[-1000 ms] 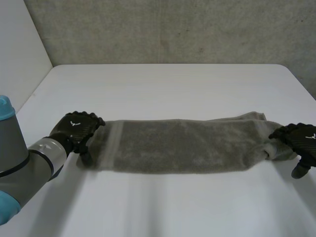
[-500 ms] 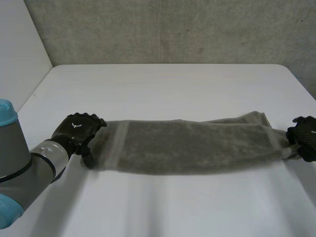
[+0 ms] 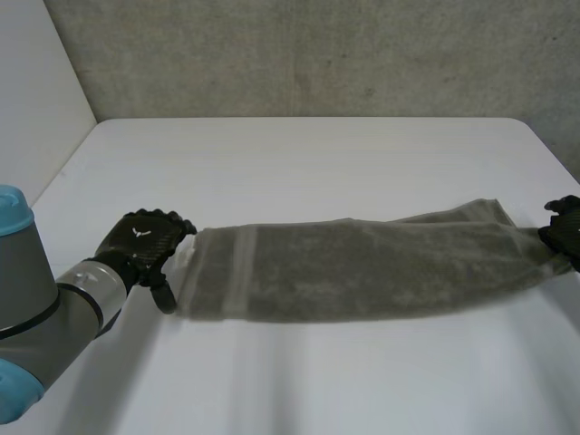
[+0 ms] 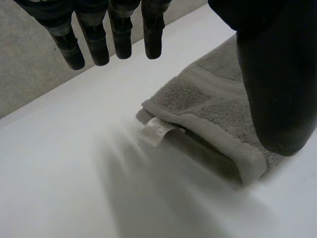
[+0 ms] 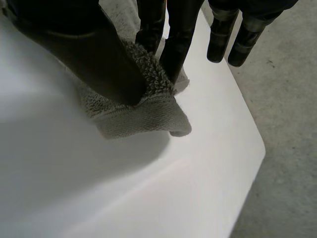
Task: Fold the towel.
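A grey-green towel [image 3: 362,267], folded into a long strip, lies across the white table [image 3: 299,154] from left to right. My left hand [image 3: 140,240] sits just off the strip's left end, open. In the left wrist view its fingers [image 4: 119,34] hang straight above the bare table and its thumb [image 4: 272,79] stands over the towel's end [image 4: 208,99], where a white label [image 4: 156,133] sticks out. My right hand [image 3: 566,228] is at the strip's right end. There the towel's end [image 5: 143,116] is pinched between the thumb [image 5: 99,54] and the fingers.
The table's right edge [image 5: 250,166] runs close beside my right hand, with grey floor [image 5: 287,148] beyond it. A concrete wall [image 3: 317,54] stands behind the table. My left arm [image 3: 36,308] comes in at the near left.
My right hand has closed on the towel's right end and moved right toward the table's edge, dragging the strip with it. The towel's left end has slid away from under my left hand.
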You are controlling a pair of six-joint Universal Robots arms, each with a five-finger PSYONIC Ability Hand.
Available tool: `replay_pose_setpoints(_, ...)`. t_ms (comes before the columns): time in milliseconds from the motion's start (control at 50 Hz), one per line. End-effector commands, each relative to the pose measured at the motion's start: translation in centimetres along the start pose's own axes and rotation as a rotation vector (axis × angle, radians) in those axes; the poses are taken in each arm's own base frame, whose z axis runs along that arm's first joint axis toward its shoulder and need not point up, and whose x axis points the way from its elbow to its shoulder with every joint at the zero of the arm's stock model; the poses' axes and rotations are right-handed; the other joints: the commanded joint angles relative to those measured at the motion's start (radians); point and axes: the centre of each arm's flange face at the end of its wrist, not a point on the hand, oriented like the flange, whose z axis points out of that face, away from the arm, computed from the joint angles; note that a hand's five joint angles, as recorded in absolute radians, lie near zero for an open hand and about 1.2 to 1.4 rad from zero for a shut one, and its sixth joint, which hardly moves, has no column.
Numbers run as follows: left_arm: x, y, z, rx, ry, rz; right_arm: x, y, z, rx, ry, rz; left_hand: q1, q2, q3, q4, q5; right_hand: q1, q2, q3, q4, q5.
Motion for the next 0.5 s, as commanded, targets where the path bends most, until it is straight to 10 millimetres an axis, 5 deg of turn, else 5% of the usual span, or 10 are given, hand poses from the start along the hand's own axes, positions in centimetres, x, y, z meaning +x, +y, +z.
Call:
replay_pose_setpoints(20,-0.1,0.0,0.0,0.0,-0.003,-0.001,3.3,0.9,0.5,-0.024,0.077,-0.102,-0.085,-0.059,-0.044,-0.052,-0.051,0.103,0.14,-0.006,-0.006,0.085)
replay_pose_setpoints(120,-0.2,-0.1,0.0,0.002,-0.007,-0.001,5.3,-1.1,0.5,-0.024,0.097,-0.115,-0.085,-0.059,-0.044,-0.052,-0.051,0.103,0.14,-0.006,-0.006,0.085)
replay_pose_setpoints(220,-0.3,-0.1,0.0,0.006,-0.012,-0.001,4.3,-10.8,0.8,0.152,0.077,-0.134,-0.085,-0.059,-0.044,-0.052,-0.051,0.103,0.14,-0.006,-0.006,0.085)
replay_pose_setpoints(300,-0.4,-0.3,0.0,0.011,-0.016,-0.001,2.2,-15.1,0.9,0.225,0.044,-0.113,-0.085,-0.059,-0.044,-0.052,-0.051,0.103,0.14,-0.006,-0.006,0.085)
replay_pose_setpoints(340,-0.5,-0.3,0.0,0.012,-0.017,-0.001,0.6,-17.4,0.9,0.265,0.018,-0.104,-0.085,-0.059,-0.044,-0.052,-0.051,0.103,0.14,-0.006,-0.006,0.085)
replay_pose_setpoints(380,-0.5,-0.4,0.0,0.015,-0.02,-0.003,-3.8,-22.0,0.5,0.345,-0.06,-0.107,-0.085,-0.059,-0.044,-0.052,-0.051,0.103,0.14,-0.006,-0.006,0.085)
replay_pose_setpoints(400,-0.5,-0.4,0.0,0.015,-0.02,-0.003,-3.8,-22.0,0.5,0.345,-0.061,-0.107,-0.085,-0.059,-0.044,-0.052,-0.051,0.103,0.14,-0.006,-0.006,0.085)
replay_pose_setpoints(440,-0.7,-0.5,0.0,0.017,-0.025,-0.006,-9.2,-25.8,-0.4,0.408,-0.155,-0.125,-0.085,-0.059,-0.044,-0.052,-0.051,0.103,0.14,-0.006,-0.006,0.085)
replay_pose_setpoints(460,-0.7,-0.5,0.0,0.017,-0.025,-0.006,-9.2,-25.8,-0.4,0.408,-0.155,-0.125,-0.085,-0.059,-0.044,-0.052,-0.051,0.103,0.14,-0.006,-0.006,0.085)
replay_pose_setpoints(500,-0.8,-0.5,0.1,0.017,-0.029,-0.009,-14.6,-28.3,-1.1,0.445,-0.243,-0.144,-0.085,-0.059,-0.044,-0.052,-0.051,0.103,0.14,-0.006,-0.006,0.085)
